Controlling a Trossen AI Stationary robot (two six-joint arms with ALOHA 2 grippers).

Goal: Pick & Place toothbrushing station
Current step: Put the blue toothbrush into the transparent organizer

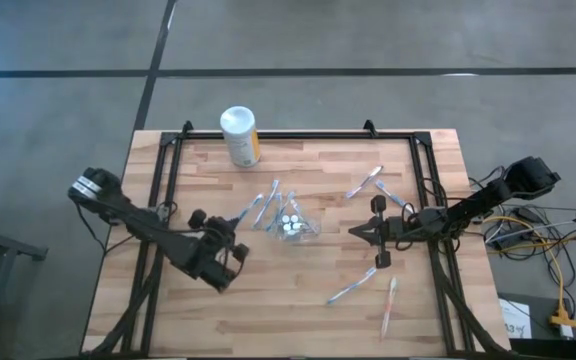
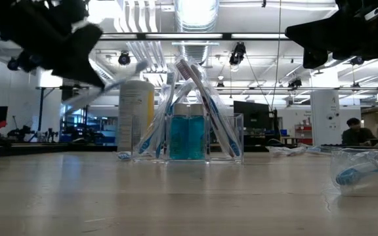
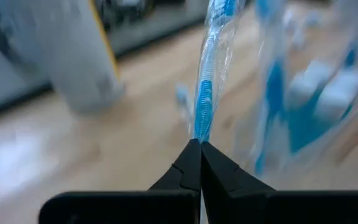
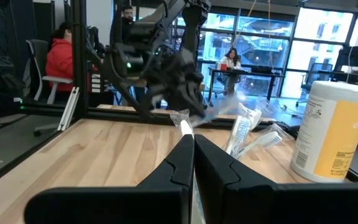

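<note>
While closed, left end effector (image 3: 200,144) pinches toothbrush (image 3: 211,74)

Clear cup (image 1: 295,226) mid-table holds teal tubes (image 2: 188,136) and leaning toothbrushes (image 2: 210,108); others (image 1: 353,290) lie scattered.

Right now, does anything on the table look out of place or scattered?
Yes. Several wrapped toothbrushes lie loose on the right side of the table, two far and two near, away from the clear cup. The left hand holds another one.
</note>
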